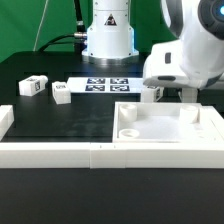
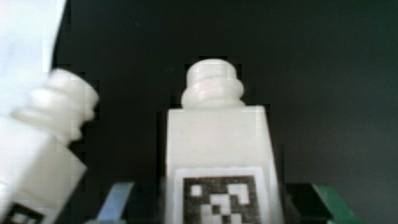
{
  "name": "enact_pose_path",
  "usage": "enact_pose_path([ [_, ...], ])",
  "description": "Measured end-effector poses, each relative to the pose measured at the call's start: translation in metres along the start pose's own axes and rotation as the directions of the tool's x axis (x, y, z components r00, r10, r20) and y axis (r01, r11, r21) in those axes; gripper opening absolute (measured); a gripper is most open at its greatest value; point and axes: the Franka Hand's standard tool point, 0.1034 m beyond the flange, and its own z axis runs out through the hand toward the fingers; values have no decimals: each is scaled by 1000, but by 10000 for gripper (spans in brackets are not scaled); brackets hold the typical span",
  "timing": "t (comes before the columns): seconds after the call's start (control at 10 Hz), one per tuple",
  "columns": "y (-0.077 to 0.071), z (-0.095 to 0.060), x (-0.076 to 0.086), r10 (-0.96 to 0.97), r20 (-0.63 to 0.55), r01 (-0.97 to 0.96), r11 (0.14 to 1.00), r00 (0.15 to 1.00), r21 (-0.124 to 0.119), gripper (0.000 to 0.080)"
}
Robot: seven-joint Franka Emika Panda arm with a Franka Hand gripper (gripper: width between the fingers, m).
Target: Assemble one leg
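Note:
In the wrist view one leg [image 2: 217, 140], a white stubby post with a threaded tip and a black-and-white tag, stands between my fingers [image 2: 118, 196]. My gripper [image 2: 217, 198] is closed on it. A second leg [image 2: 50, 130] lies tilted close beside it. In the exterior view my gripper [image 1: 152, 92] is low over the black table at the right, just behind the tabletop panel [image 1: 190, 135], with a leg [image 1: 150, 97] partly showing under it. Two more legs [image 1: 33, 86] [image 1: 61, 92] lie at the exterior view's left.
The marker board [image 1: 105, 85] lies in front of the robot base [image 1: 108, 35]. A white rail [image 1: 50, 152] runs along the front edge and turns up at the left end [image 1: 5, 122].

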Motion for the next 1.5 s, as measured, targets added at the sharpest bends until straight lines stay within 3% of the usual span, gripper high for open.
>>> enact_pose_path([
  [0.3, 2, -41, -30, -8, -30, 8, 1000, 1000, -3, 288],
  [0.4, 1, -49, -37, -9, -64, 9, 1000, 998, -1, 288],
  [0.5, 3, -46, -39, -9, -60, 8, 1000, 998, -3, 288],
  [0.6, 2, -46, -35, -9, -79, 9, 1000, 997, -1, 288],
  [0.9, -2, -53, -25, -19, -332, 27, 999, 943, 22, 288],
  [1.2, 13, -72, -13, -72, -531, 79, 997, 844, -10, 288],
  [1.5, 18, -96, -21, -105, -721, 110, 993, 685, -40, 289],
])
